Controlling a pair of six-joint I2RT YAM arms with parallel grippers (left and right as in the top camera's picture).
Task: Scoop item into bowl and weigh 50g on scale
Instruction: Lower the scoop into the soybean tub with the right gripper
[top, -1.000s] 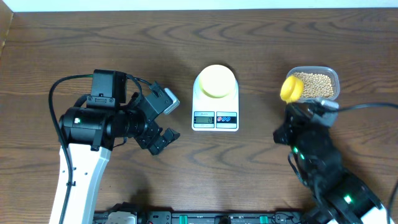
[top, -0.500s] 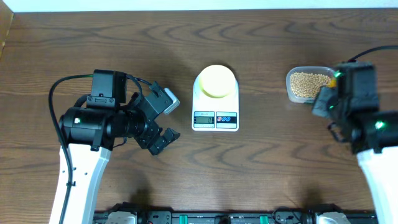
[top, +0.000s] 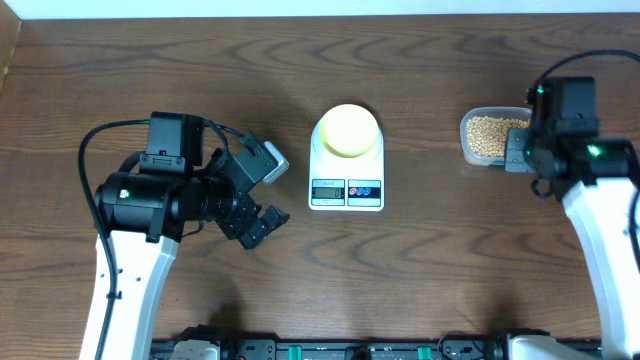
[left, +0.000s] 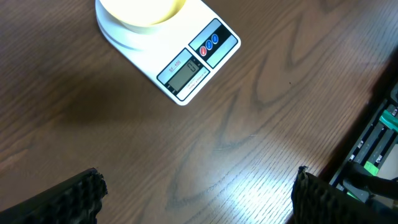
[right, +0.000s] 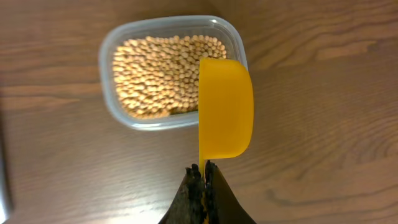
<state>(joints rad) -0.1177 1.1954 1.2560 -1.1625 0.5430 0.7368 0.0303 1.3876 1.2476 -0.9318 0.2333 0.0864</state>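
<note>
The white scale (top: 346, 185) stands mid-table with the pale-yellow bowl (top: 348, 130) on its platform. Both also show in the left wrist view, the scale (left: 186, 68) and the bowl (left: 143, 9). The tan beans (top: 488, 135) fill a clear tub (top: 466, 145) at the right. My right gripper (top: 520, 150) is beside the tub. In the right wrist view it (right: 203, 171) is shut on the handle of a yellow scoop (right: 225, 109), held on edge over the right rim of the tub (right: 107, 81) of beans (right: 158, 74). My left gripper (top: 262, 222) (left: 199, 196) is open and empty, left of the scale.
The left arm's body (top: 150, 200) lies over the table's left part. A rack with cables (left: 376, 149) runs along the front edge. The wooden table (top: 420, 260) shows between the scale and the right arm.
My right arm has swung from the front right up to the tub's right side, carrying the scoop. The left arm, scale and bowl have not moved.
</note>
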